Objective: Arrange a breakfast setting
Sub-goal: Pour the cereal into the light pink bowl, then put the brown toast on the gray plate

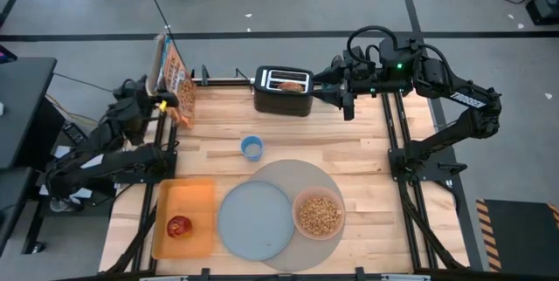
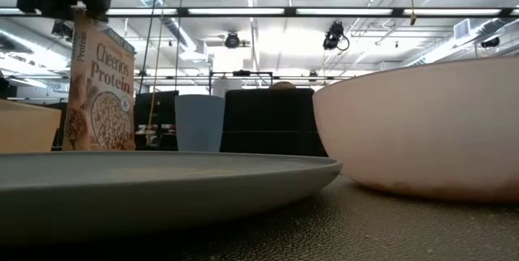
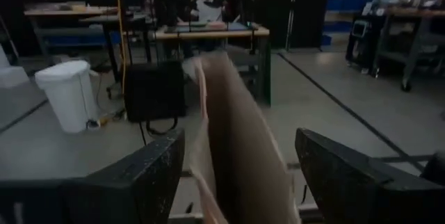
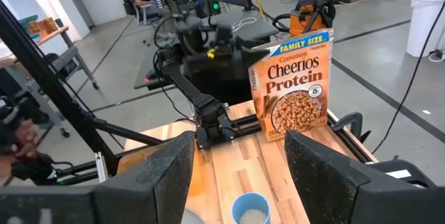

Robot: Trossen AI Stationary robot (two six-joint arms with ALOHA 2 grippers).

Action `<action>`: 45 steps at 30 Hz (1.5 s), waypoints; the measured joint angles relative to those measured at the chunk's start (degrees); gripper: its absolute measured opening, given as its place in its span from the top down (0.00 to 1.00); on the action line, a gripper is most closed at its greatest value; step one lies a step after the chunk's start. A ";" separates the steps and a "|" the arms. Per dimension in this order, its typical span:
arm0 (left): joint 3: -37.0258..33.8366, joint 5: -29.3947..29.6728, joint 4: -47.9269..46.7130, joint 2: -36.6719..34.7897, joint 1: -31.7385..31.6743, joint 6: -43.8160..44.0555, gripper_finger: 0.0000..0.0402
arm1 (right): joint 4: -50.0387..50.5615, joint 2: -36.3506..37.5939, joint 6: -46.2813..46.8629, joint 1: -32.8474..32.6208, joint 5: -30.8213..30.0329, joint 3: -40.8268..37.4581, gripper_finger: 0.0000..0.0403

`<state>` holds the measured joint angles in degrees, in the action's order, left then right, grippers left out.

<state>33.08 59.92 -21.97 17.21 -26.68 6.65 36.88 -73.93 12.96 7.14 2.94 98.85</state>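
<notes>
A grey mat [image 1: 327, 181] lies at the table's near middle. On it rest a blue-grey plate [image 1: 253, 220] and a pink bowl [image 1: 319, 214] full of brown cereal. A red apple [image 1: 179, 227] lies on the orange tray [image 1: 196, 198]. Round toast [image 1: 286, 83] sticks up from the black toaster [image 1: 284, 98]. No spoon shows. My left gripper [image 1: 162, 99] is open at the far left, with its fingers on either side of the open top of a cereal box [image 3: 236, 140]. My right gripper [image 1: 345, 96] is open and empty just right of the toaster.
A small blue cup [image 1: 251, 147] stands between the toaster and the mat. The upright cereal box [image 1: 177, 85] stands at the far left corner. Metal frame rails run along the table's left and right edges. Bare wood lies at the right of the mat.
</notes>
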 joint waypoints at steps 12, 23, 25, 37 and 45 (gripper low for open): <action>11.03 -9.75 19.63 1.09 0.00 -17.88 0.29 | -0.44 -0.02 0.37 0.00 -0.08 0.00 0.42; 22.05 -49.73 21.12 18.07 0.04 4.60 0.32 | -2.20 -0.22 1.02 1.27 -1.11 0.00 0.43; 24.62 -53.35 20.87 22.29 0.04 6.44 0.34 | -1.52 -0.91 0.90 2.66 -1.20 0.09 0.43; 37.20 -61.06 11.76 34.84 3.36 6.26 0.42 | 4.45 -14.05 -12.76 13.17 3.97 0.04 0.47; 37.31 -58.53 11.73 34.97 7.43 7.77 0.42 | 8.24 -23.21 -21.54 18.63 3.86 0.00 0.47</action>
<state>70.39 1.39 -10.23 52.18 -19.24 14.41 45.13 -97.14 -8.58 25.77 6.79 98.85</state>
